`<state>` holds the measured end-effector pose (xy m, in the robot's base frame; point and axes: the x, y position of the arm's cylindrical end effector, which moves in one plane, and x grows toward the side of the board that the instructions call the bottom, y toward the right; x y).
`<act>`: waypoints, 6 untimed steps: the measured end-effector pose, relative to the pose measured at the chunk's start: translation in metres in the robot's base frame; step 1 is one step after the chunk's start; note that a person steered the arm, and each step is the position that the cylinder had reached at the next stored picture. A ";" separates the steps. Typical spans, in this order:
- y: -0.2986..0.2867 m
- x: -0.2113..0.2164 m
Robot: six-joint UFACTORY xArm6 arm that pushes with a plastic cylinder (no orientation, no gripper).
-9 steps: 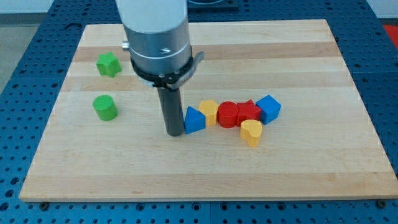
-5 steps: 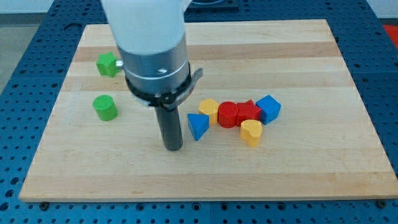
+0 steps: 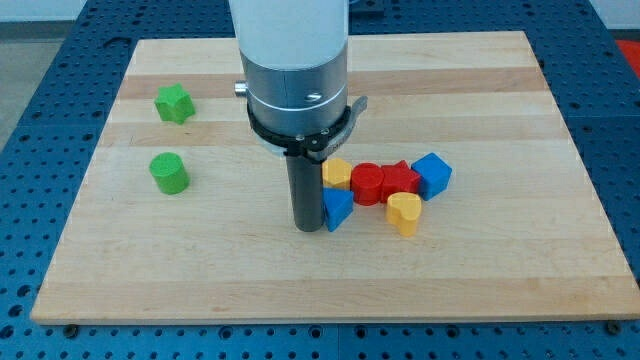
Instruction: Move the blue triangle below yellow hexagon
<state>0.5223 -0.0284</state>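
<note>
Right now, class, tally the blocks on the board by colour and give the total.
Green: 2, star, cylinder
Yellow: 2, hexagon, heart
Red: 2, round, star
Blue: 2, triangle, cube
Total: 8

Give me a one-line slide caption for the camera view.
My tip presses the blue triangle's left side, just below the yellow hexagon on the wooden board.

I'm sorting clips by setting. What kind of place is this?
Probably a robotics lab bench: a wooden board lies on a blue perforated table, with coloured blocks and my tip beside the blue triangle.
</note>
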 end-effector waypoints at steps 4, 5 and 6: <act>0.000 0.000; 0.000 0.001; 0.000 0.002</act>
